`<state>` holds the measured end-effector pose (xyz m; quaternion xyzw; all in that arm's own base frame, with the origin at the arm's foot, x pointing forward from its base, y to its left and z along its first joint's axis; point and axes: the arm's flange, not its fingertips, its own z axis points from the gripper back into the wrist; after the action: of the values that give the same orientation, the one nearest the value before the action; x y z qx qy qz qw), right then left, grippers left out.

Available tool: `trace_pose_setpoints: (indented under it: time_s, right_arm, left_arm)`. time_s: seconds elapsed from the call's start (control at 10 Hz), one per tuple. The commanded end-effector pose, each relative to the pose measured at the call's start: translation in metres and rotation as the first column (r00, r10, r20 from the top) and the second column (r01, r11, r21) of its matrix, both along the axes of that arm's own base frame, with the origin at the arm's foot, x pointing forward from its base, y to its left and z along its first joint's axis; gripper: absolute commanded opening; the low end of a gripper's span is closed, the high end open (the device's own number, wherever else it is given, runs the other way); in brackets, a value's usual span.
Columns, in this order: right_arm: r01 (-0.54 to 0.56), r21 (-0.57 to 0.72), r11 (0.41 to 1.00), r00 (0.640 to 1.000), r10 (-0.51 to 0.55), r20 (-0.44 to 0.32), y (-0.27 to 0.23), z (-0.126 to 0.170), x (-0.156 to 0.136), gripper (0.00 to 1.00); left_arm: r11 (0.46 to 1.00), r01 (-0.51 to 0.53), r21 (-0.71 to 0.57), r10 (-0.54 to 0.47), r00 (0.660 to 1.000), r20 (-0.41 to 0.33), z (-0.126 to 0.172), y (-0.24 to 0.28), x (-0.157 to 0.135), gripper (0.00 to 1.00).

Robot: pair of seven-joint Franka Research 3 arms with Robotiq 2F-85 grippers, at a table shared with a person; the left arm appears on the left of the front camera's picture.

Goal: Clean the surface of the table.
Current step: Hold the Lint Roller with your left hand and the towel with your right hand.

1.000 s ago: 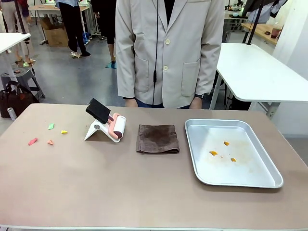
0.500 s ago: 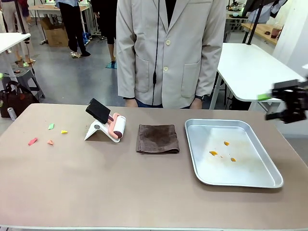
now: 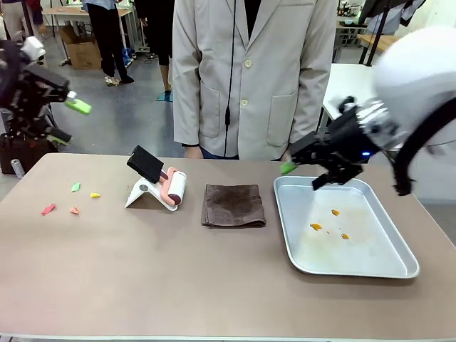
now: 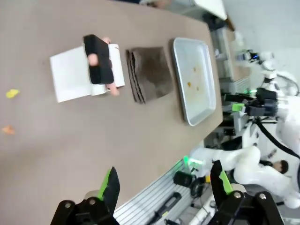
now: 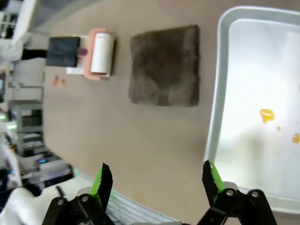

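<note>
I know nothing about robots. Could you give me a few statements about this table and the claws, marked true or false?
1. The brown cloth lies between the lint roller and the metal tray. True.
2. The tray is spotless. False: small orange bits lie in it.
3. The right gripper holds the cloth. False: it is open and empty, in the air by the tray's far edge.
4. Coloured scraps lie on the table. True.
</note>
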<state>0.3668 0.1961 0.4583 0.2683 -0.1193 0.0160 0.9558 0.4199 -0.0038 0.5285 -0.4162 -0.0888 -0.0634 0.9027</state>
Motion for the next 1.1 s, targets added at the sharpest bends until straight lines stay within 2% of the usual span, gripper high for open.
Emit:
trace_pose_setpoints:
  time_s: [0.0, 0.2, 0.4, 0.7, 0.8, 1.0]
  right_arm:
    - [0.046, -0.107, 0.993, 0.999, -0.048, -0.014, 0.039, -0.008, 0.036, 1.00]
    - [0.066, -0.190, 0.980, 0.998, -0.063, 0.023, 0.073, -0.024, 0.044, 1.00]
    - [0.068, -0.215, 0.974, 0.997, -0.061, 0.039, 0.078, -0.034, 0.049, 1.00]
    - [0.106, -0.209, 0.972, 0.994, -0.098, 0.050, 0.068, -0.031, 0.047, 1.00]
    - [0.044, -0.214, 0.976, 0.999, -0.039, 0.028, 0.069, -0.041, 0.047, 1.00]
    - [0.044, -0.214, 0.976, 0.999, -0.039, 0.028, 0.069, -0.041, 0.047, 1.00]
  left_arm:
    - [0.991, -0.011, 0.135, 0.014, 1.000, -0.021, 0.004, -0.019, 0.025, 1.00]
    - [0.975, -0.005, 0.221, 0.012, 1.000, -0.028, -0.001, -0.048, 0.038, 1.00]
    - [0.965, -0.002, 0.262, 0.015, 0.999, -0.046, -0.009, -0.049, 0.050, 1.00]
    - [0.963, -0.046, 0.265, 0.053, 0.998, -0.020, -0.018, -0.038, 0.060, 1.00]
    - [0.967, -0.003, 0.255, 0.013, 0.999, -0.039, -0.022, -0.044, 0.054, 1.00]
    - [0.967, -0.003, 0.255, 0.013, 0.999, -0.039, -0.022, -0.044, 0.054, 1.00]
